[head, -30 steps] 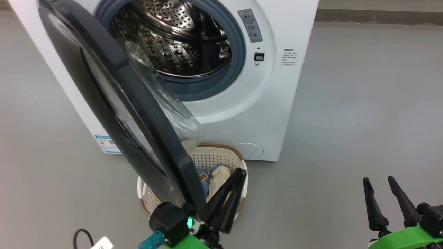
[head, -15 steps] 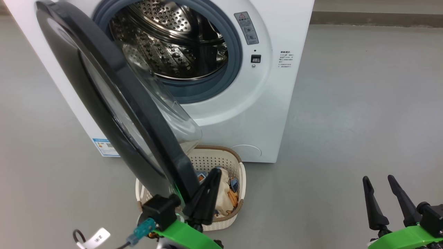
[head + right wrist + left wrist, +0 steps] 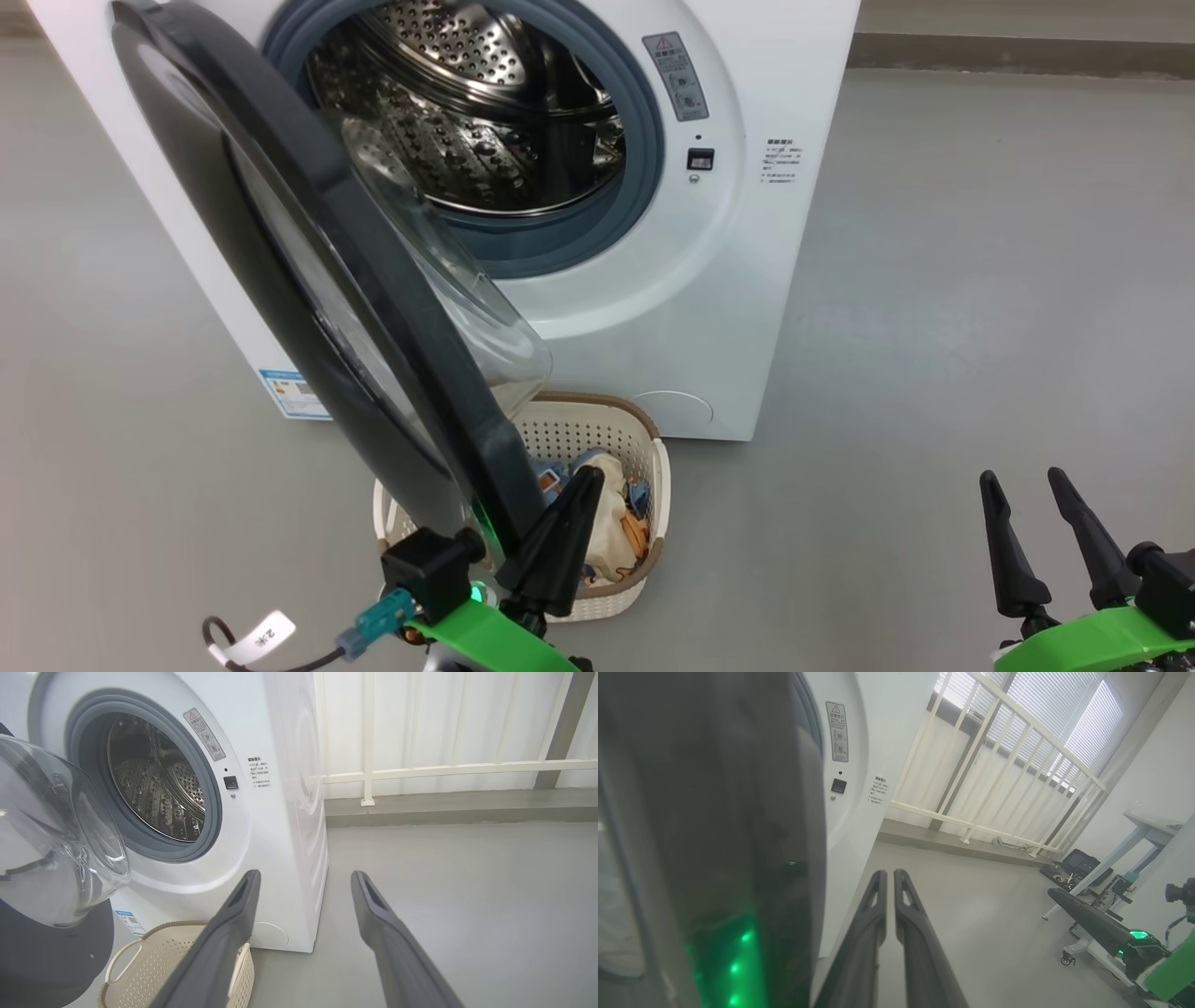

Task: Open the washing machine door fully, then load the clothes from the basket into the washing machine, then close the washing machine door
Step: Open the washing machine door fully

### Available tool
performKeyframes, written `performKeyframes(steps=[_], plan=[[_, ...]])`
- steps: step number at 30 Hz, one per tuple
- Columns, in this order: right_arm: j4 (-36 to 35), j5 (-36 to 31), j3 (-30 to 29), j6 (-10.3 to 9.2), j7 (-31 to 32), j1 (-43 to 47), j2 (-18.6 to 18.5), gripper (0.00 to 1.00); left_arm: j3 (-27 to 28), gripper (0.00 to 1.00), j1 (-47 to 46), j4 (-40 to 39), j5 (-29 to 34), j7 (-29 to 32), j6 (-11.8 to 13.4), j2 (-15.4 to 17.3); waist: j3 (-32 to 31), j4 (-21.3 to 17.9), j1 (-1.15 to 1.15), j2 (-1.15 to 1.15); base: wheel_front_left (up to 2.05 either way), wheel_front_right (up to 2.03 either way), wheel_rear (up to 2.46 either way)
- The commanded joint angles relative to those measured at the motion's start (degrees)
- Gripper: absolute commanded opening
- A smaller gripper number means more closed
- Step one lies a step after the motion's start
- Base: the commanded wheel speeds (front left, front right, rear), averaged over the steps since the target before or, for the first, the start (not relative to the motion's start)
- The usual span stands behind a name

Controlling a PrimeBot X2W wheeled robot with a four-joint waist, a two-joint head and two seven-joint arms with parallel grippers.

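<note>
The white washing machine (image 3: 775, 84) stands at the top of the head view with its steel drum (image 3: 467, 121) exposed. The washing machine door (image 3: 392, 317) hangs partly open, swung out toward me, its glass bulge over the basket (image 3: 653, 439). The clothes (image 3: 611, 523), cream and light blue, lie inside the basket. My left gripper (image 3: 590, 476) is shut and empty, its fingers close beside the door's lower rim (image 3: 738, 835) and above the basket. My right gripper (image 3: 1020, 479) is open and empty over bare floor at the lower right, well away from the machine (image 3: 280, 765).
Grey floor (image 3: 934, 327) spreads to the right of the machine. A cable with a white tag (image 3: 252, 639) hangs by my left wrist. A white railing (image 3: 994, 765) runs behind the machine, and a table leg and equipment cases (image 3: 1078, 863) stand to the right.
My shut left gripper has swung left, closer to the door's lower rim, uncovering more of the clothes. The head view has shifted slightly. The right gripper stays put.
</note>
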Motion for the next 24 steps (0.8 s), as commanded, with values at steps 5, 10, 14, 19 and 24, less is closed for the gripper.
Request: performKeyframes(steps=[5,10,14,19,24], plan=[[-1.9,-0.8,0.3,0.25,-0.7,-0.4,-1.2,1.00,4.2,0.00,-2.1,-1.2,0.3,-0.7,0.3,0.6,0.2,1.0,0.00,0.00,0.00,0.00,0.00],[-2.1,-1.1,-0.2,0.25,-0.7,-0.3,-1.1,1.00,5.5,0.00,-1.4,-1.6,1.1,-0.7,0.1,0.6,0.5,2.0,0.00,0.00,0.00,0.00,0.00],[-2.4,-1.3,-0.5,0.25,-0.7,-0.3,-1.1,1.00,5.8,0.00,-0.7,-1.8,1.8,-0.7,-0.2,0.6,0.7,2.9,0.00,0.00,0.00,0.00,0.00],[-2.5,-1.5,-0.7,0.25,-0.7,-0.5,-0.9,1.00,5.4,0.00,0.0,-2.4,2.6,-0.7,-0.4,0.9,1.0,4.5,0.00,0.00,0.00,0.00,0.00],[-2.7,-1.5,-0.9,0.25,-0.7,-0.5,-0.9,1.00,4.8,0.00,0.6,-3.3,3.2,-0.6,-0.1,1.4,1.3,6.4,0.00,0.00,0.00,0.00,0.00]])
